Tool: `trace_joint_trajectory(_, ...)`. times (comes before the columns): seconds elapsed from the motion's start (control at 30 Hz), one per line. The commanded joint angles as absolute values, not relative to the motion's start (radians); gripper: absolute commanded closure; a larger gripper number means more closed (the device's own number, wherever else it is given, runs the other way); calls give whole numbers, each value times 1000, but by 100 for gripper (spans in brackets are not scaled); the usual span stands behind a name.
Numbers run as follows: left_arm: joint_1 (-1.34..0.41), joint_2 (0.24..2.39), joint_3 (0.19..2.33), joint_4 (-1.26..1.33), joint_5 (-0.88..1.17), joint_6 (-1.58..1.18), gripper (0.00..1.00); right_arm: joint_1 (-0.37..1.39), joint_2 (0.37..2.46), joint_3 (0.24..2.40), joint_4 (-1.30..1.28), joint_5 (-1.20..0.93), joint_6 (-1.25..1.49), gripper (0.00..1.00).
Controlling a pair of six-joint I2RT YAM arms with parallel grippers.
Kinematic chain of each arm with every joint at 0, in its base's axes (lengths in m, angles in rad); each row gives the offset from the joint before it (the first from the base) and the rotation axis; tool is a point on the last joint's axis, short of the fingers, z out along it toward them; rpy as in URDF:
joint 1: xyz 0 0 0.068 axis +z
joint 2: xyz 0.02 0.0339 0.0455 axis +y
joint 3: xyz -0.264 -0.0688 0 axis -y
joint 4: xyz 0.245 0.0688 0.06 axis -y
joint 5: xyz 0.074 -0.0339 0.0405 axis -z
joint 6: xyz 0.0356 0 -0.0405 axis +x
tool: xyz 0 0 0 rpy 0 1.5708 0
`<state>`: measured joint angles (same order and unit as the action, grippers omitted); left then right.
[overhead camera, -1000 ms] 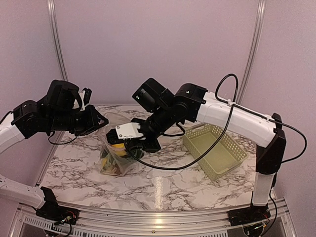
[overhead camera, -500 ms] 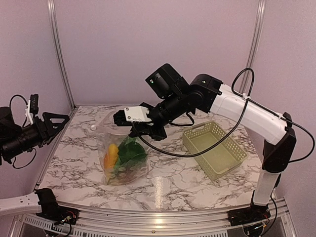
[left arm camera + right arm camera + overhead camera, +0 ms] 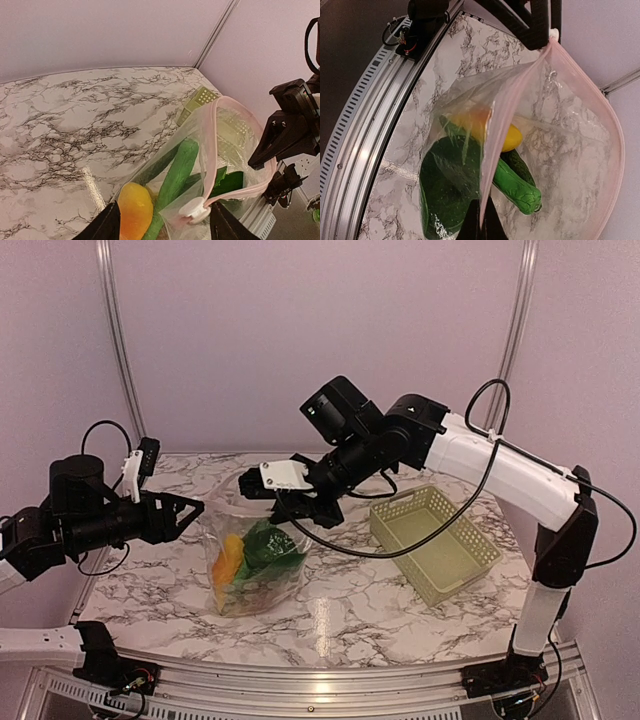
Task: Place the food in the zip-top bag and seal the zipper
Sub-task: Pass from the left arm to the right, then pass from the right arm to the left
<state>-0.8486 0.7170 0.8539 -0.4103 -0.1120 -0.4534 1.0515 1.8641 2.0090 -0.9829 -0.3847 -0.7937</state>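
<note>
The zip-top bag (image 3: 252, 565) stands on the marble table with the food inside: an orange-yellow piece (image 3: 135, 210), a long green vegetable (image 3: 177, 172), dark green leaves (image 3: 447, 185) and a yellow fruit (image 3: 513, 138). The zipper (image 3: 210, 145) is a pink strip and the mouth gapes open. My right gripper (image 3: 287, 502) is shut on the zipper strip (image 3: 492, 145) and holds that end up; it also shows in the right wrist view (image 3: 481, 220). My left gripper (image 3: 192, 508) is open, and the white slider tab (image 3: 195, 210) lies between its fingers (image 3: 109, 227).
A pale green lattice basket (image 3: 435, 540) stands empty right of the bag; a corner of it shows behind the bag (image 3: 197, 99). The table's front rail (image 3: 365, 130) runs below the bag. The purple back wall is close behind.
My left arm pulled away to the far left, then came back in to the bag's slider end. My right gripper raised the zipper strip and the bag now stands more upright.
</note>
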Motion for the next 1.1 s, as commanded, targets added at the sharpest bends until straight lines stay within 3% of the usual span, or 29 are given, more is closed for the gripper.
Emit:
trace_joint_trajectory(0.0,-844,743,815,-272,-37,-278,37,1044,1821,1991,-1000,-399,-795,100)
trace_joint_trajectory(0.17,-844,776,800,-248,31,-216,37,1040,1819,1985,-999,-397,-783,100)
trace_joint_trajectory(0.33,-844,787,763,-213,66,-188,43,1020,1816,1984,-992,-397,-767,100)
trace_joint_trajectory(0.8,-843,821,724,-73,5,-185,85,979,1793,1917,-978,-370,-749,100)
trace_joint_trajectory(0.97,-843,816,762,-103,5,-196,93,950,1793,1932,-977,-390,-737,100)
trace_joint_trajectory(1.07,-843,830,804,-133,8,-198,99,949,1809,1982,-989,-411,-729,90)
